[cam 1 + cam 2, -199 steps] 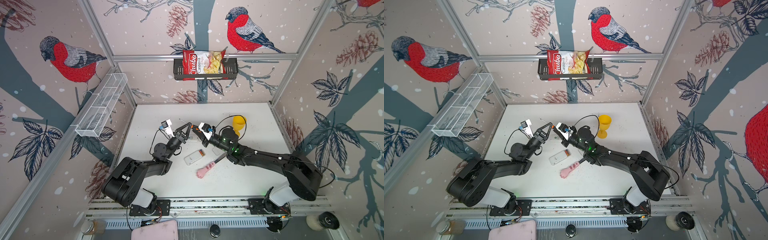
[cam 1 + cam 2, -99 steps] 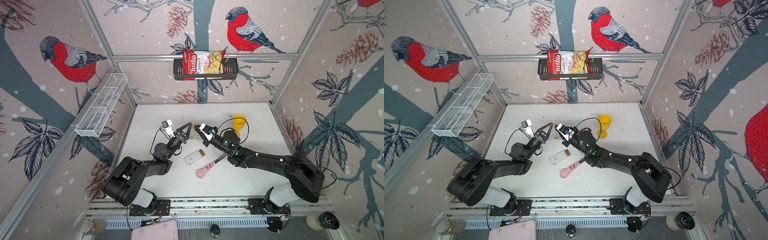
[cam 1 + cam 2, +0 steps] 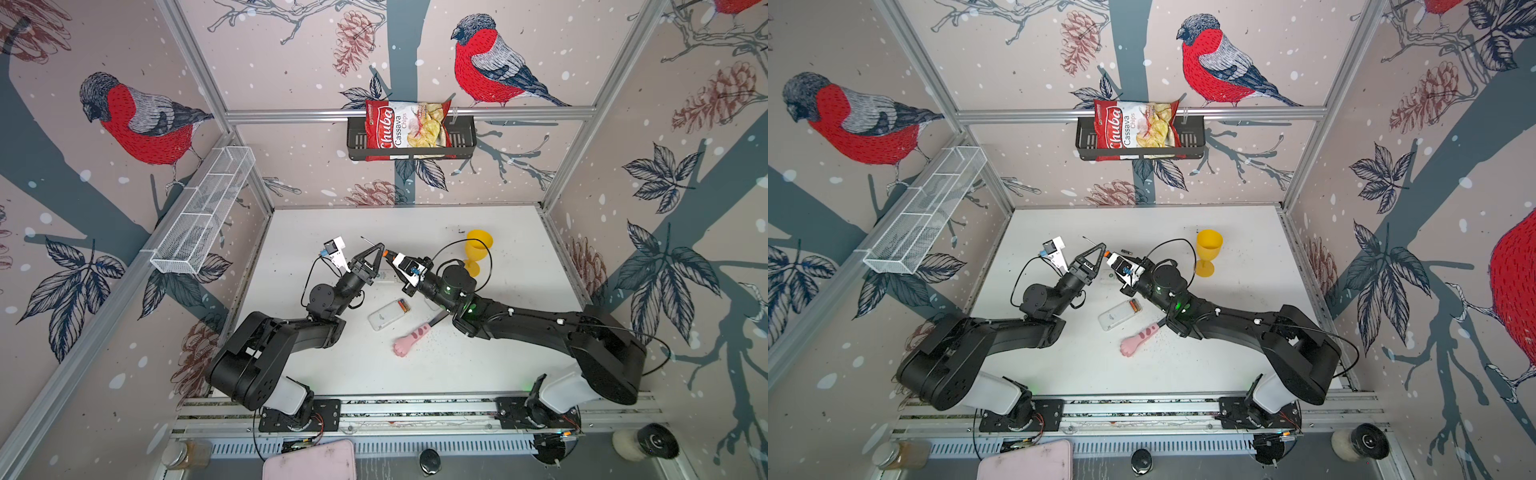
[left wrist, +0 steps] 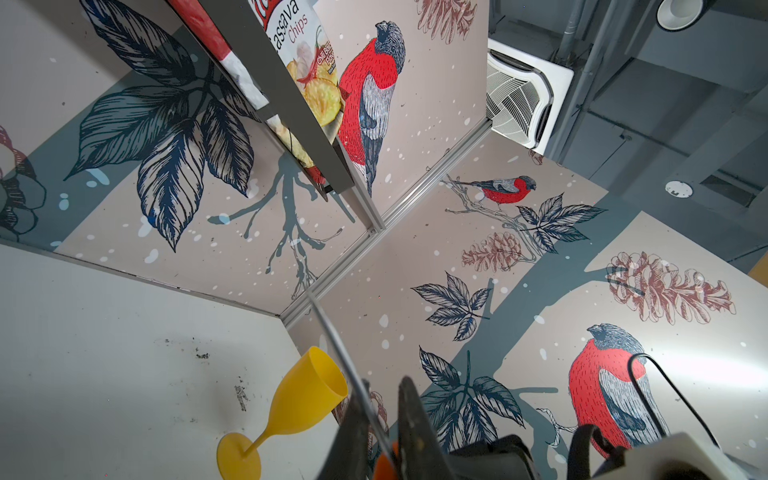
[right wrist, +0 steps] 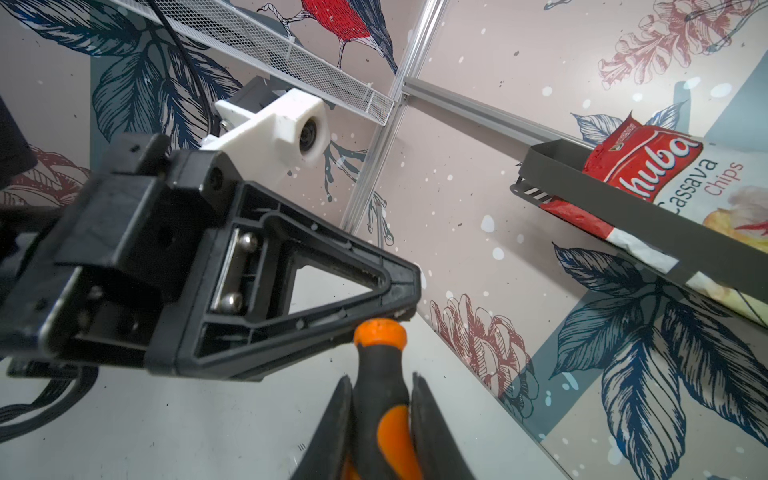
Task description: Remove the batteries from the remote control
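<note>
The white remote control [image 3: 384, 316] [image 3: 1116, 316] lies face down mid-table, its compartment uncovered. The batteries [image 3: 403, 306] [image 3: 1134, 306] sit in that compartment, black with copper ends. Both grippers meet in the air behind it. My right gripper [image 5: 380, 377] [image 3: 390, 255] is shut on the orange-and-black handle of a screwdriver [image 5: 376, 353]. My left gripper [image 4: 386, 382] [image 3: 378, 248] is closed around the thin metal shaft [image 4: 332, 332], which sticks out past its fingertips. No gripper touches the remote.
A yellow goblet [image 3: 478, 249] stands at the back right, near the right arm. A pink paw-handled tool [image 3: 409, 340] lies in front of the remote. A tiny dark cylinder [image 3: 1126, 251] lies beside the grippers. On the walls hang a chips basket [image 3: 409, 126] and a wire shelf [image 3: 203, 212].
My right gripper has barely moved, only turning a little, with the screwdriver's shaft already between the left jaws. The left jaws have narrowed onto the shaft. Remote and batteries have not moved.
</note>
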Robot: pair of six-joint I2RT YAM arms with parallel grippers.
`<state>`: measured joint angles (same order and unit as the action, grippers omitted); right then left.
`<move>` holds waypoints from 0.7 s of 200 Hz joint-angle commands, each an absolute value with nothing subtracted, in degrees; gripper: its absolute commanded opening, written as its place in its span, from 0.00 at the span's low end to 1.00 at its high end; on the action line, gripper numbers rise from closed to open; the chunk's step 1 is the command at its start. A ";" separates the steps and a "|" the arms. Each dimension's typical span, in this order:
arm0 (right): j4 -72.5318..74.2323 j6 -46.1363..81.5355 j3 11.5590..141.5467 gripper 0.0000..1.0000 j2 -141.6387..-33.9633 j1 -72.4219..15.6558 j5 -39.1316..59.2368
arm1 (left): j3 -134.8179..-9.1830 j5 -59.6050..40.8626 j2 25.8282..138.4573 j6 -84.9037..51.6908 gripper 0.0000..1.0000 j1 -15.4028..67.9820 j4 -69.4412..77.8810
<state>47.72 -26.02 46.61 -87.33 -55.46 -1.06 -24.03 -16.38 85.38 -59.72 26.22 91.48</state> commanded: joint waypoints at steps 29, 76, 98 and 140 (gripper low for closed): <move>49.38 -27.08 46.76 0.10 -87.51 -55.63 -2.86 | -24.43 -16.96 85.78 -58.98 0.00 26.28 103.35; 50.06 -23.74 46.36 0.33 -87.63 -55.01 -2.30 | -24.12 -16.62 85.86 -58.71 0.00 26.71 103.32; 49.57 -19.73 46.47 0.52 -86.96 -54.01 0.87 | -23.90 -15.85 85.65 -58.54 0.00 27.02 103.29; 48.77 -2.78 47.08 0.69 -84.68 -46.85 18.79 | -24.00 -14.17 84.43 -58.36 0.00 27.19 103.28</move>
